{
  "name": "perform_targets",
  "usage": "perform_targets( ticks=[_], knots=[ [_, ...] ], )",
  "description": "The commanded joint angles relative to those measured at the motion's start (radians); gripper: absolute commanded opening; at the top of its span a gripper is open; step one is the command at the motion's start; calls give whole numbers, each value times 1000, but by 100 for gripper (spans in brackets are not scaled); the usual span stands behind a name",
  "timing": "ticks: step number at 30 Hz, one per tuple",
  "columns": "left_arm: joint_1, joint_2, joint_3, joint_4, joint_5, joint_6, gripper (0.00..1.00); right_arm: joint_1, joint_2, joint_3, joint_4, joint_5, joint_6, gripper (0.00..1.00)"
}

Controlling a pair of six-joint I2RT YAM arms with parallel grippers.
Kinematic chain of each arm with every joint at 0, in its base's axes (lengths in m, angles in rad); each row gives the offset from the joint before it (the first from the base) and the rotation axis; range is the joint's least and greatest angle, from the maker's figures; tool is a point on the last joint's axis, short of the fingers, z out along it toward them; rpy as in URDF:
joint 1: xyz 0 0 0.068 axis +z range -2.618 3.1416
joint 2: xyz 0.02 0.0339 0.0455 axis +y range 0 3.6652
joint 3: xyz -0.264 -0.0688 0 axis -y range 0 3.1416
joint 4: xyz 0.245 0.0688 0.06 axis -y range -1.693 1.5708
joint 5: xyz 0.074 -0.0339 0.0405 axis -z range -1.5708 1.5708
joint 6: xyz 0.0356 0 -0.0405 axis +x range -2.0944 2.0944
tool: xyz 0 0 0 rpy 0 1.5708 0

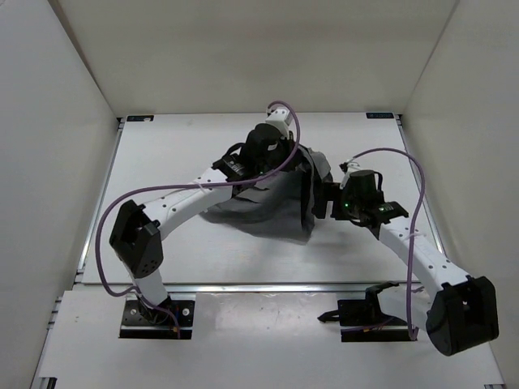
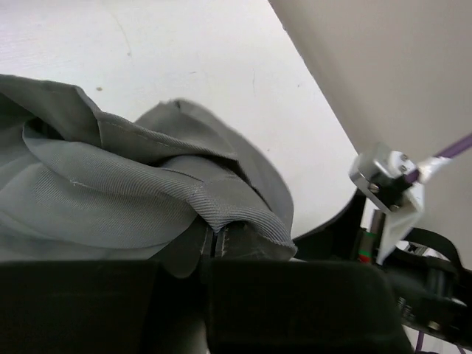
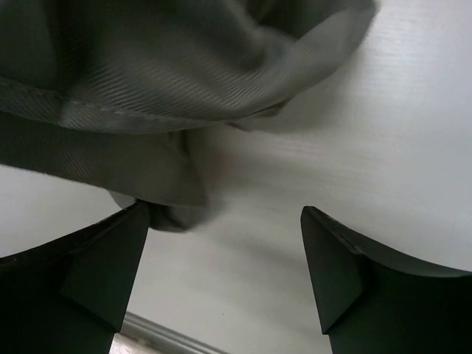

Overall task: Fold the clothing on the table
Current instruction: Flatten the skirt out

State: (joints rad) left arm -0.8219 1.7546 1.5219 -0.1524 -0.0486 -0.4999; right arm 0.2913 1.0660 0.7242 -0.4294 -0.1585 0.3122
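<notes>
Top external: dark grey pleated fabric garment [image 1: 272,207] bunched mid-table

Lies crumpled on white matte tabletop [image 1: 178,154]. Pinched at a raised fold by closed left gripper [image 2: 214,254]. Flanked on right edge by right gripper [image 3: 225,221] — jaws spread wide, holding nothing.

Open table [image 1: 162,154] lies from 6 to 7 o'clock of the clothing [image 1: 268,212]. The left arm [image 1: 174,203] bars the 8 o'clock approach; the right gripper [image 1: 323,203] sits tight at 3 o'clock. Bare strip at 6 o'clock, between both arms, is passable. The walls [image 1: 243,49] enclose three sides
</notes>
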Motion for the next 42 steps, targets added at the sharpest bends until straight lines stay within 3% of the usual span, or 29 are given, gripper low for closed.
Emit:
perform_targets(
  ticks=[1,6,10,13,23,32,38,40,41,42],
  knots=[
    [15,-84,26,-76,-28,44,0,43,60,40,185,1,54,82],
    [50,-104,38,-96,-44,77,0,149,187,101,241,83,79,82],
    [90,-127,9,-84,-22,69,0,143,247,119,230,157,126,81],
    [110,-145,-17,-75,-11,81,0,114,246,103,245,189,139,73],
    [152,-145,-25,-68,23,81,0,60,221,21,296,136,139,73],
    [170,-179,-37,-88,44,78,0,86,365,24,414,71,128,71],
    [194,-227,-68,-95,43,70,0,85,445,63,457,68,114,57],
    [207,-234,-65,-102,44,73,0,88,468,73,474,71,120,36],
    [211,-245,-63,-101,47,75,0,85,474,80,475,68,125,18],
    [220,-244,-66,-108,46,86,0,86,480,96,472,77,119,11]
  ],
)
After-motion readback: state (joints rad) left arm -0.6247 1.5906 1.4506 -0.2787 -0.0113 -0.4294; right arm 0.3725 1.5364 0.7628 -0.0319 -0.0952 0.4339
